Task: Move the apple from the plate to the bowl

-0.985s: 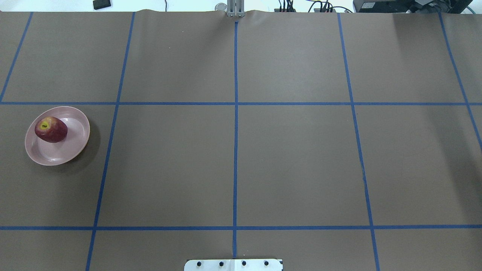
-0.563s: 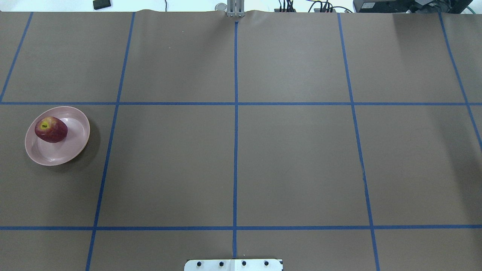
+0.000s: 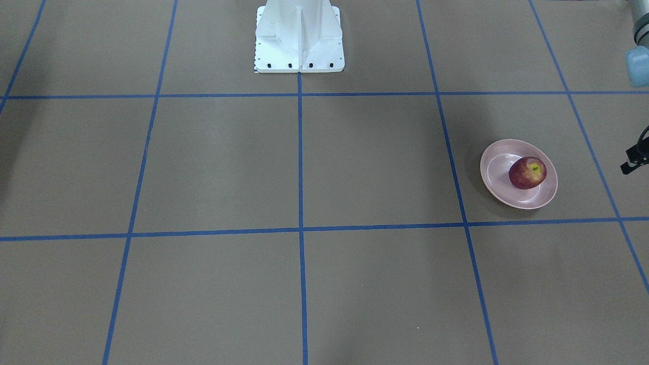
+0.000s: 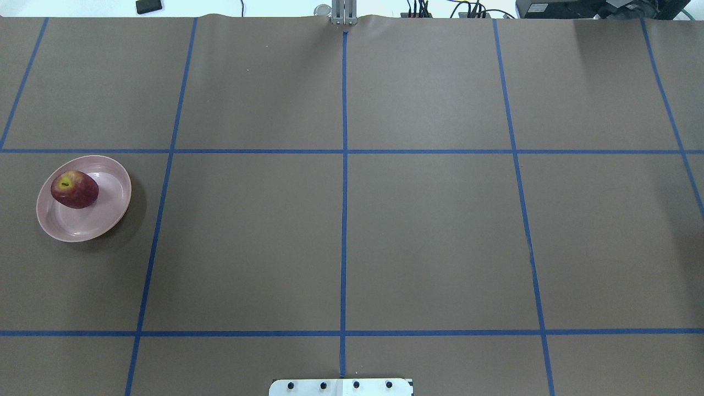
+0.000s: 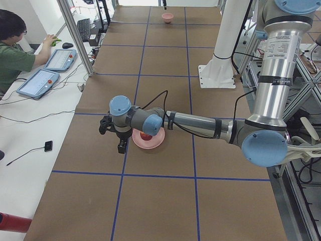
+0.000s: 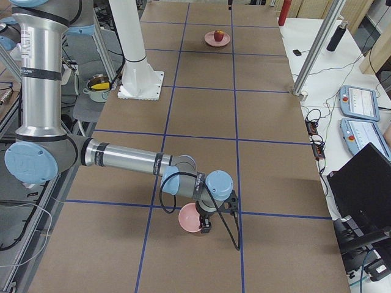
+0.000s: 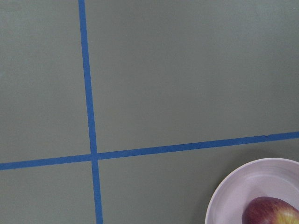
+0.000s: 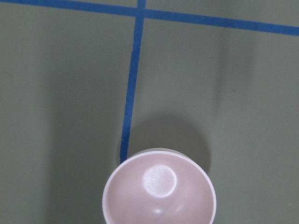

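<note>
The dark red apple (image 4: 75, 189) with a yellow stem patch lies on the pale pink plate (image 4: 104, 220) at the table's left side. Both also show in the front view, the apple (image 3: 527, 173) on the plate (image 3: 494, 175), and in the left wrist view's lower right corner (image 7: 271, 212). My left gripper (image 5: 112, 136) hovers just beyond the plate's outer side; only a black piece of it shows in the front view (image 3: 635, 158). The small pink bowl (image 8: 159, 191) stands empty at the table's right end (image 6: 190, 218). My right gripper (image 6: 211, 221) hangs close beside it. Both grippers are open.
Blue tape lines grid the brown table cover (image 4: 429, 236). The robot's white base (image 3: 299, 35) stands at the middle of the near edge. An operator (image 5: 15, 55) sits by tablets on a side desk. Neither arm shows in the overhead view.
</note>
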Controlling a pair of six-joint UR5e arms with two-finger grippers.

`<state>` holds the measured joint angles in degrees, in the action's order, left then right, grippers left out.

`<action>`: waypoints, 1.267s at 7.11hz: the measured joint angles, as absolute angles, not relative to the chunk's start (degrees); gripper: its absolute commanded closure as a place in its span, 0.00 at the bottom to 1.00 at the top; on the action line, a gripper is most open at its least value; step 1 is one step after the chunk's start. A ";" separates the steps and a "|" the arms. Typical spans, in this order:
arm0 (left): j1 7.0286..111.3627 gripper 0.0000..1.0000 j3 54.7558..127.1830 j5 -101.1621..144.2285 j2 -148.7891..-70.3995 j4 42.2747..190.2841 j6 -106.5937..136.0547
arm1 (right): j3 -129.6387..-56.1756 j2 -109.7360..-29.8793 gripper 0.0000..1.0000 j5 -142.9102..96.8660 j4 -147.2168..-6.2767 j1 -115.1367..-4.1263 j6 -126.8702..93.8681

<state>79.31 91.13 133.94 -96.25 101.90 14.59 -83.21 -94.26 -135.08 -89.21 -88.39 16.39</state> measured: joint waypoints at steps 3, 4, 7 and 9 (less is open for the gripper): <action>79.22 0.01 91.01 133.91 -96.33 101.95 14.61 | -74.13 -93.57 0.00 -135.23 -79.77 -88.25 16.83; 79.24 0.01 91.03 133.91 -96.38 101.95 14.63 | -73.54 -93.48 0.00 -135.42 -79.22 -88.13 16.75; 79.27 0.01 90.96 133.86 -96.41 102.03 14.46 | -71.95 -93.50 0.00 -136.19 -79.09 -87.10 16.70; 79.28 0.01 91.21 133.80 -96.42 102.04 14.52 | -71.66 -93.51 0.29 -136.67 -79.10 -86.11 16.70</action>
<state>79.28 91.21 133.80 -96.42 102.04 14.52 -71.66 -93.51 -136.67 -79.10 -86.11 16.70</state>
